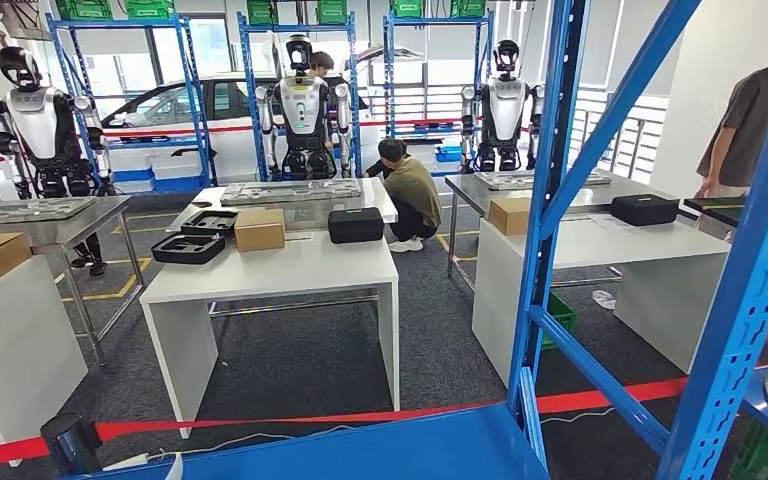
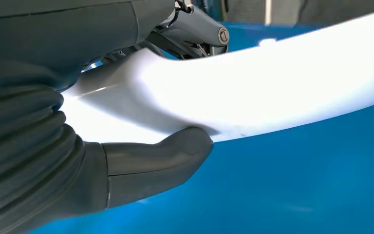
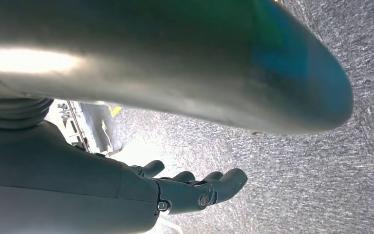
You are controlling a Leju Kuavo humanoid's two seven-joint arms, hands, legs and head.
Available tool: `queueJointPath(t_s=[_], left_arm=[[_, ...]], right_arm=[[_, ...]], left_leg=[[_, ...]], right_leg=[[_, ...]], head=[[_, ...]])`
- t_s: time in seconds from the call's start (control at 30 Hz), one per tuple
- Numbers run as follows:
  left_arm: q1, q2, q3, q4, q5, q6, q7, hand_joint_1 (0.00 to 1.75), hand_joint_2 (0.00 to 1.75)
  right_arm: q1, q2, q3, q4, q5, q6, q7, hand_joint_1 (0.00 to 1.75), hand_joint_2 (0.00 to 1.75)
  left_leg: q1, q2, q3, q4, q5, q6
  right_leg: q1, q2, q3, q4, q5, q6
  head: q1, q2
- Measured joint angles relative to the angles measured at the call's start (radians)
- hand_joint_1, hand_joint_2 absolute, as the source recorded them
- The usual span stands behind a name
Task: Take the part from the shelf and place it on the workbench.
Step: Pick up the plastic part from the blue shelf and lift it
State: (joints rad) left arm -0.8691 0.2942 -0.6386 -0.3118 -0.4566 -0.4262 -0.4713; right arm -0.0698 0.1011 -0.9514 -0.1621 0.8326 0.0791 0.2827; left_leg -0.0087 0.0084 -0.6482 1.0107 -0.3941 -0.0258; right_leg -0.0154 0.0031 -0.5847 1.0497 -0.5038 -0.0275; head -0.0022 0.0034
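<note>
The part [image 2: 272,92] is a long, curved white piece. My left hand [image 2: 78,126] grips one end of it, with the thumb [image 2: 160,161] pressed on one face and the darker fingers [image 2: 195,29] wrapped over the other. It lies just above the blue shelf board [image 2: 297,185], whose far edge appears in the head view [image 1: 360,450]. The white workbench [image 1: 290,270] stands beyond the shelf, ahead and slightly left. My right hand [image 3: 185,187] hangs over grey carpet with its fingers loosely spread and nothing in them.
Blue shelf uprights and braces [image 1: 550,200] cross the right half of the head view. A red tape [image 1: 310,418] runs between shelf and workbench. Black cases [image 1: 355,225] and a cardboard box [image 1: 259,229] sit on the bench. A person [image 1: 410,190] crouches behind it; another [image 1: 745,120] stands far right.
</note>
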Motion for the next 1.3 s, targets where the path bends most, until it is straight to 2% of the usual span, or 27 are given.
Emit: queueJointPath(t_s=[0.13, 0.23, 0.37, 0.47, 0.57, 0.73, 1.07, 1.2, 1.3], left_arm=[[0.021, -0.016, 0.111, -0.022, 0.181, -0.058, -0.072, 1.75, 1.75], [0.037, -0.031, 0.226, -0.060, 0.380, -0.207, -0.099, 1.75, 1.75], [0.057, -0.049, 0.367, -0.137, 0.619, -0.423, -0.062, 1.75, 1.75], [0.082, -0.066, 0.444, -0.209, 0.794, -0.511, 0.006, 1.75, 1.75], [0.122, -0.086, 0.482, -0.313, 0.963, -0.527, 0.087, 1.75, 1.75], [0.185, -0.118, 0.488, -0.485, 1.159, -0.523, 0.198, 1.75, 1.75], [0.267, -0.131, 0.486, -0.655, 1.236, -0.521, 0.263, 1.75, 1.75], [0.343, -0.125, 0.477, -0.760, 1.242, -0.497, 0.276, 1.75, 1.75], [0.388, -0.111, 0.474, -0.823, 1.239, -0.481, 0.269, 1.75, 1.75]], right_arm=[[0.000, 0.000, 0.000, 0.000, 0.005, 0.001, 0.000, 0.00, 0.00], [0.000, 0.000, 0.000, 0.000, 0.013, 0.001, 0.000, 0.00, 0.00], [-0.001, 0.001, 0.000, 0.000, 0.021, 0.001, 0.000, 0.00, 0.00], [-0.001, 0.001, 0.000, 0.000, 0.023, 0.000, 0.000, 0.00, 0.00], [-0.001, 0.002, -0.001, 0.000, 0.023, -0.001, 0.000, 0.00, 0.00], [-0.001, 0.004, -0.002, 0.000, 0.024, -0.002, 0.000, 0.00, 0.00], [-0.001, 0.006, -0.018, 0.000, 0.031, 0.001, 0.000, 0.00, 0.00], [0.000, 0.007, -0.020, 0.000, 0.045, 0.011, 0.000, 0.00, 0.00], [0.001, 0.006, -0.020, 0.000, 0.059, 0.018, 0.000, 0.00, 0.00]], left_leg=[[0.000, 0.000, -0.001, 0.000, 0.000, 0.000], [0.000, 0.000, -0.001, 0.001, 0.000, 0.000], [0.000, 0.000, -0.002, 0.001, 0.000, 0.000], [0.000, 0.000, -0.002, 0.001, 0.000, 0.000], [0.000, 0.000, -0.002, 0.001, 0.000, 0.000], [0.000, -0.001, -0.003, 0.001, 0.000, 0.000], [-0.002, -0.001, -0.004, 0.004, -0.003, 0.005], [-0.005, -0.001, -0.006, 0.010, -0.009, 0.013], [-0.008, -0.001, -0.007, 0.016, -0.012, 0.021]], right_leg=[[0.000, 0.000, -0.001, 0.000, 0.000, 0.000], [0.000, 0.000, -0.001, 0.000, 0.000, 0.000], [0.000, 0.000, -0.002, 0.000, 0.000, 0.000], [0.000, 0.000, -0.002, 0.000, 0.000, 0.000], [0.000, 0.000, -0.002, 0.000, 0.000, 0.000], [0.000, -0.001, -0.002, 0.000, 0.000, 0.001], [-0.003, -0.001, -0.001, -0.001, 0.001, 0.004], [-0.005, 0.000, 0.000, -0.001, -0.002, 0.011], [-0.008, -0.001, 0.003, -0.002, -0.003, 0.020]], head=[[0.000, 0.000], [0.000, 0.000], [0.000, 0.000], [0.000, 0.000], [0.000, 0.000], [0.000, 0.000], [0.000, 0.000], [0.000, 0.000], [0.000, 0.000]])
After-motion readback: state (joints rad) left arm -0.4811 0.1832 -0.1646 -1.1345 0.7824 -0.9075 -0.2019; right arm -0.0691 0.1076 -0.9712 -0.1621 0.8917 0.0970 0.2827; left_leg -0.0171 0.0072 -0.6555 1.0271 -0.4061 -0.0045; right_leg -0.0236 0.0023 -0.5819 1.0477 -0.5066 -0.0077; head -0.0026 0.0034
